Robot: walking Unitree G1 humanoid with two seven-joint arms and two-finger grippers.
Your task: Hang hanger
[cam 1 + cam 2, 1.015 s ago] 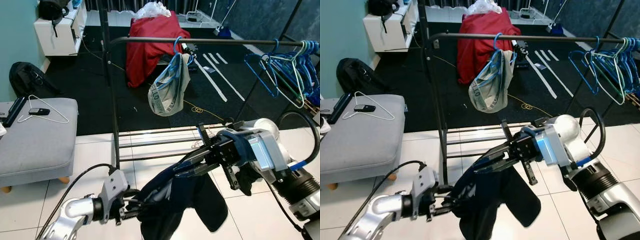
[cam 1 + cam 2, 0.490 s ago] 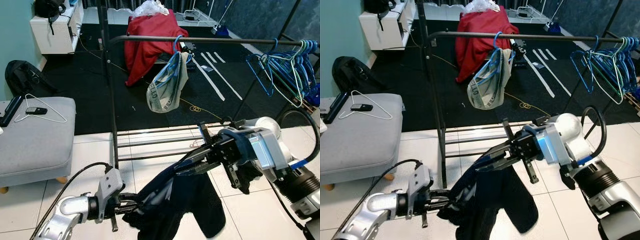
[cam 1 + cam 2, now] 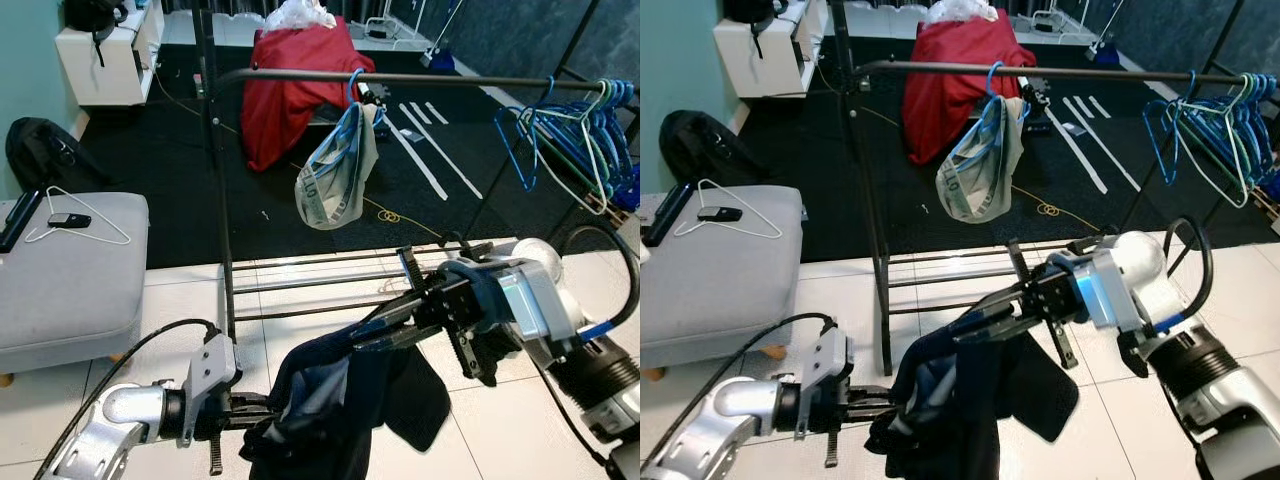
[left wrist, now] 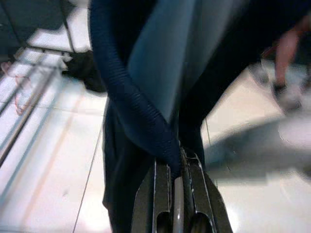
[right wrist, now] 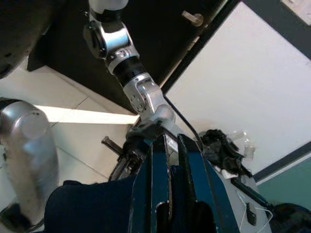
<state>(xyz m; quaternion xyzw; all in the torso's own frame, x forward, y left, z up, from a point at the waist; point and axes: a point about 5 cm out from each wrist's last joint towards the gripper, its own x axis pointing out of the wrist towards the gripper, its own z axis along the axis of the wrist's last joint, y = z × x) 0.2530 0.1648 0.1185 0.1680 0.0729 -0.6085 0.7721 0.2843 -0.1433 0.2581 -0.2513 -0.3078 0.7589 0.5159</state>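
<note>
A dark navy garment (image 3: 335,405) with a lighter blue lining hangs between my two grippers, low over the white tiles. My right gripper (image 3: 368,333) is shut on its top edge; I cannot make out a hanger inside it. My left gripper (image 3: 260,412) is shut on the left side of the garment's waistband, and in the left wrist view the fingers (image 4: 160,194) pinch a rolled navy edge (image 4: 138,121). The black clothes rail (image 3: 420,80) runs across the view behind and above the garment. A grey-green garment (image 3: 335,178) hangs from the rail on a blue hanger.
Several blue and white hangers (image 3: 575,130) crowd the rail's right end. The rail's post (image 3: 222,220) and low bars (image 3: 330,280) stand just ahead. A grey ottoman (image 3: 70,275) at left carries a white wire hanger (image 3: 85,230) and a phone. A red cloth (image 3: 290,75) lies beyond.
My left gripper has drawn the waistband slightly up, spreading the garment so its lighter lining shows. The right gripper has stayed about where it was.
</note>
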